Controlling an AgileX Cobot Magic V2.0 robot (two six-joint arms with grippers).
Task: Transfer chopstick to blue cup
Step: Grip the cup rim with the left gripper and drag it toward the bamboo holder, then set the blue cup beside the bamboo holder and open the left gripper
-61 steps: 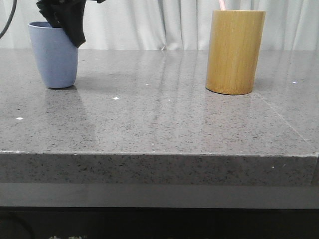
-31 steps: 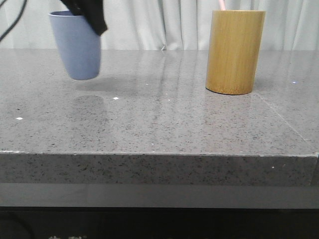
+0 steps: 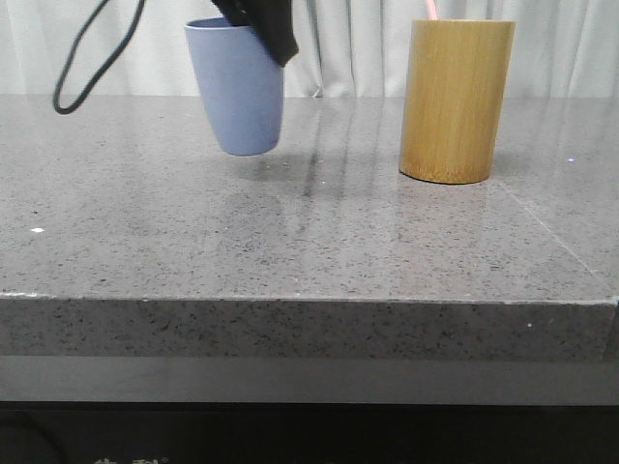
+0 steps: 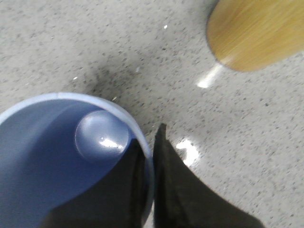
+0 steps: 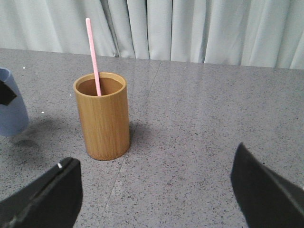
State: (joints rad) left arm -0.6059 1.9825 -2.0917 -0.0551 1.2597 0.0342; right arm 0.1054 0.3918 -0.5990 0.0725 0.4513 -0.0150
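The blue cup hangs just above the table, left of centre in the front view, upright. My left gripper is shut on its rim, one finger inside the cup and one outside; the left gripper pinches the wall. A pale pink chopstick stands in the bamboo cylinder, its tip showing above the cylinder in the front view. My right gripper hovers open on the near side of the cylinder, nothing between its fingers.
The grey speckled tabletop ends in a front edge near the camera. White curtains hang behind. A black cable loops down from the left arm. The blue cup shows at the right wrist view's edge.
The left gripper has lifted the blue cup off the table and carried it to the right, toward the bamboo cylinder. The cylinder and the chopstick have not moved.
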